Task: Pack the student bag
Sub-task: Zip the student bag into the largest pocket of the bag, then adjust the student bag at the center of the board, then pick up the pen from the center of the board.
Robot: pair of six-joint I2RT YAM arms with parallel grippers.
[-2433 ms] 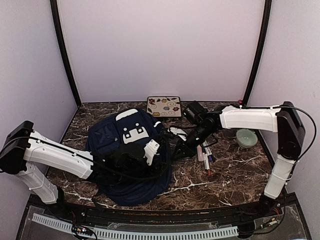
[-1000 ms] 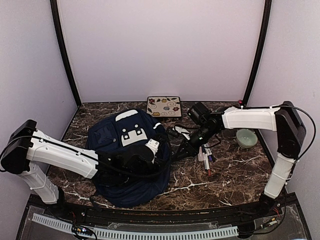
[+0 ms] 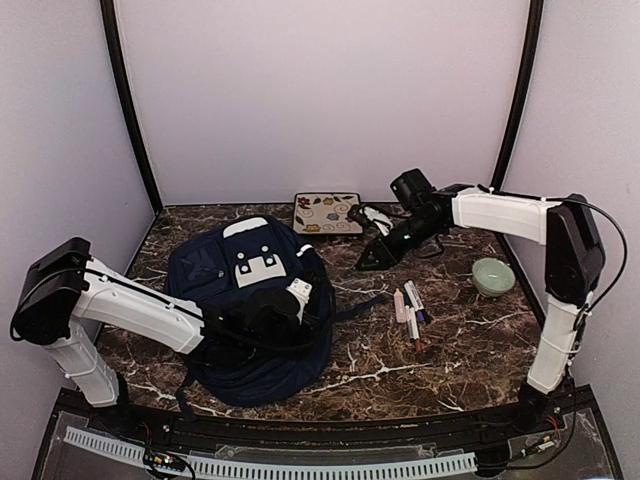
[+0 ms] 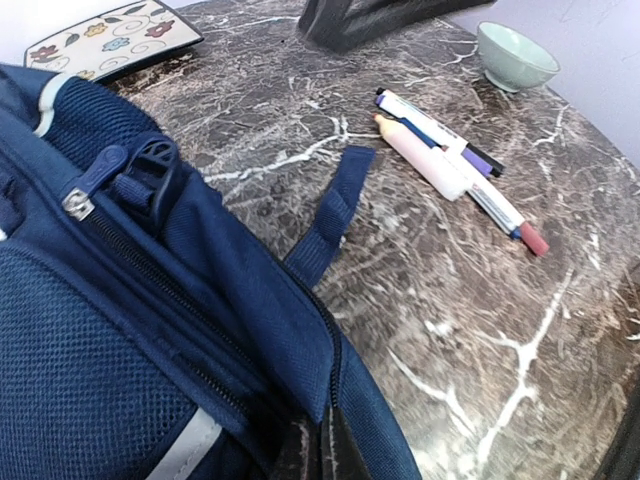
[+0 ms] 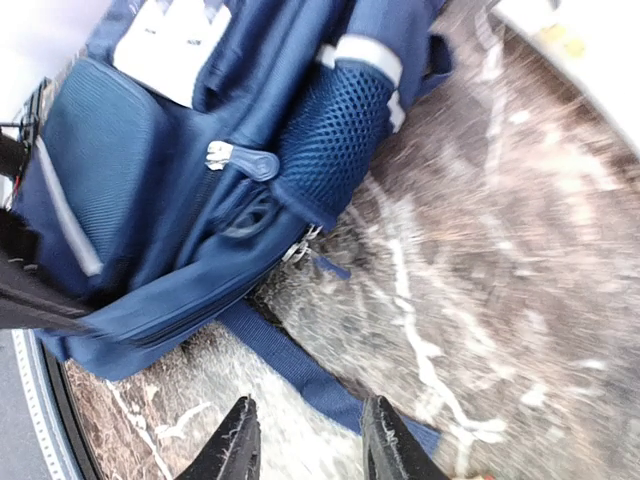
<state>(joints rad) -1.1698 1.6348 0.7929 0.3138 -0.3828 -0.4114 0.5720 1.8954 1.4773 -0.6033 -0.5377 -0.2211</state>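
Here, student bag at 8 o'clock on the surface.
Left gripper, mostly cut off, clenches its fabric; right gripper, at 1 o'clock, stands released, view blurred.

You get soft, even overhead light in the top view: the pale walls read flat, and shadows on the marble table are faint. Your right wrist view is smeared with motion blur, its upper right corner blown out white. Your left wrist view is crisp on the student bag, dark and soft at the bottom edge.
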